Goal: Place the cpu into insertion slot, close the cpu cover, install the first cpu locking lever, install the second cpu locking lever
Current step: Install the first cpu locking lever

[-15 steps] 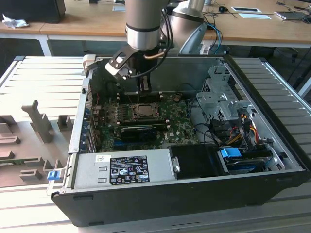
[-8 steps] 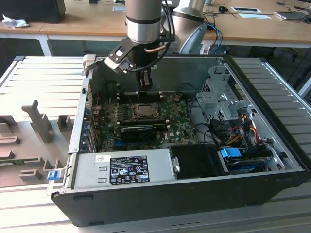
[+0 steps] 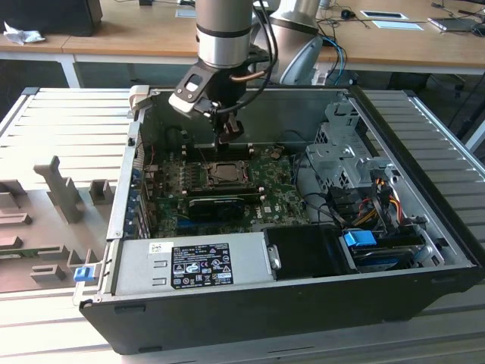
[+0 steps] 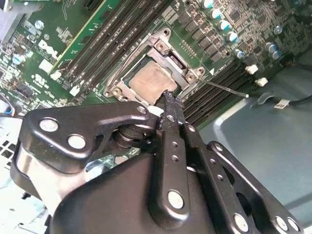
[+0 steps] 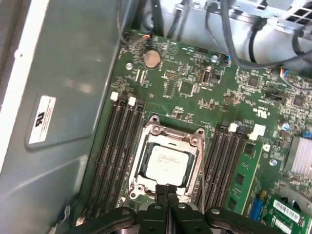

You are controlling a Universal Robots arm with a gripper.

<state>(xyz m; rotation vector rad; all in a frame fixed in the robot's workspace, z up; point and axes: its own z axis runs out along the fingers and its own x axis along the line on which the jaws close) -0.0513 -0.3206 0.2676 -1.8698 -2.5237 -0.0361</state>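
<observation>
Green circuit board (image 5: 195, 87), cpu (image 5: 165, 163) in insertion slot (image 5: 196, 165), closed empty pincer (image 5: 166, 188) at its edge.

Work table: you're on a grey slatted metal top (image 3: 61, 114); bare slats show at both the exterior view's left and right.
Fixtures: grey blocky holders (image 3: 64, 189) sit on the slats at the exterior view's left, one of them an upright post.
Desks: light wood tops (image 3: 121, 42) run along the back on white legs (image 3: 72, 72).
Left desk: dark box (image 3: 53, 15), with a crumpled white scrap (image 3: 21, 34) just beside it.
Right desk: flat white sheets (image 3: 398, 25) and loose dark cables (image 3: 337, 34).
Under desks: dark, floor not readable.
Light: you get soft, even light, with a pale sheen on the slats.
</observation>
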